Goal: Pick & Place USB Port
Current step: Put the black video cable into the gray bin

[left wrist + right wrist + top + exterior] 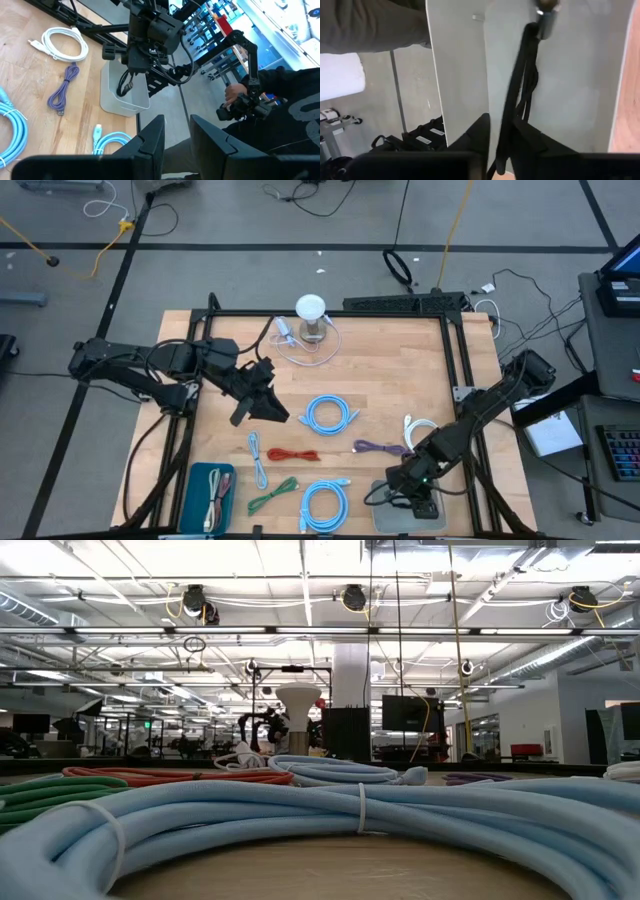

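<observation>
My right gripper (405, 485) hangs over a pale grey tray (385, 522) at the table's near right corner, shut on a black USB cable (522, 75). The cable's metal plug (545, 17) points down into the tray (455, 60). In the left wrist view the cable (124, 86) dangles in a loop below my right gripper (134, 64), over the tray (111, 92). My left gripper (265, 410) waits above the table's left middle, its fingers (150, 140) a little apart with nothing between them. My right gripper pinches the black cable between its two fingers, some way behind the plug, at a bunched stretch (507, 137). The fingers slant down from the table's right side and lie along the cable. The cable hangs slack below them, its plug end inside the tray.
Coiled blue cables (330, 415) (323, 505), a red (292, 454), a green (272, 497), a purple (378, 447) and a white cable (420, 430) lie on the wood. A teal tray (195, 480) holds more cables. A white round thing (311, 308) stands far back. A person (280, 100) sits beyond the near edge.
</observation>
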Robot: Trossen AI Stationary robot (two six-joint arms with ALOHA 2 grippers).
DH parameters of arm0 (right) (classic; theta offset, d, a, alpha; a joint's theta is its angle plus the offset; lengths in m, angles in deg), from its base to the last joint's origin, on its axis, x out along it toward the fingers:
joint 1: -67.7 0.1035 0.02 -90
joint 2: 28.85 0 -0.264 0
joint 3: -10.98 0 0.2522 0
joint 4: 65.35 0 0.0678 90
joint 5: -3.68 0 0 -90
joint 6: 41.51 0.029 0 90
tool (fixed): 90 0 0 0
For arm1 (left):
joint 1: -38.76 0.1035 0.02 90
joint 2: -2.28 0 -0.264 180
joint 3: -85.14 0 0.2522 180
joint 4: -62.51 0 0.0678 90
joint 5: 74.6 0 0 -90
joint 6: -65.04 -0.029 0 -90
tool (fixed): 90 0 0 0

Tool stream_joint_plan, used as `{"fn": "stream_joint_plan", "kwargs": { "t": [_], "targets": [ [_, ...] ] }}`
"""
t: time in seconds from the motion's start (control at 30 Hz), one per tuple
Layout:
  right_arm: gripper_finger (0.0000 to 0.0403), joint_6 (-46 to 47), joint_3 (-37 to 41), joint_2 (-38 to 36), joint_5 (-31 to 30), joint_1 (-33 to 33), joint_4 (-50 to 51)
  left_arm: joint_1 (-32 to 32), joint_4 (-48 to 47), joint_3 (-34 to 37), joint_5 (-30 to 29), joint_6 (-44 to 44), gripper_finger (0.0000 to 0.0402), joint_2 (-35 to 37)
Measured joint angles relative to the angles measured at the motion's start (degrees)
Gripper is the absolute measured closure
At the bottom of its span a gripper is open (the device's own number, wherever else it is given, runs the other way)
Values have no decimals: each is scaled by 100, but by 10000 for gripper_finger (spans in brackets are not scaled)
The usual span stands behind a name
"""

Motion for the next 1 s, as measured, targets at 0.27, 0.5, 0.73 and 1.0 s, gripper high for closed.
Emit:
{"fn": "stream_joint_plan", "kwargs": {
  "t": [0.27, 0.5, 0.73, 1.0],
  "targets": [
    [292, 101, 0, 0, -55, -6, 17, 0, 1, 0, 1, 1, 309, 0],
    [348, 225, 0, 0, -300, -6, 385, 0, 1, 0, 1, -28, 309, 0],
    [397, 51, 0, 0, 24, -6, 299, 0, 0, 0, 1, -46, 309, 0],
    [400, -51, 1, 0, 455, -6, -437, 0, 0, 0, 1, -48, 309, 0]
  ]
}}
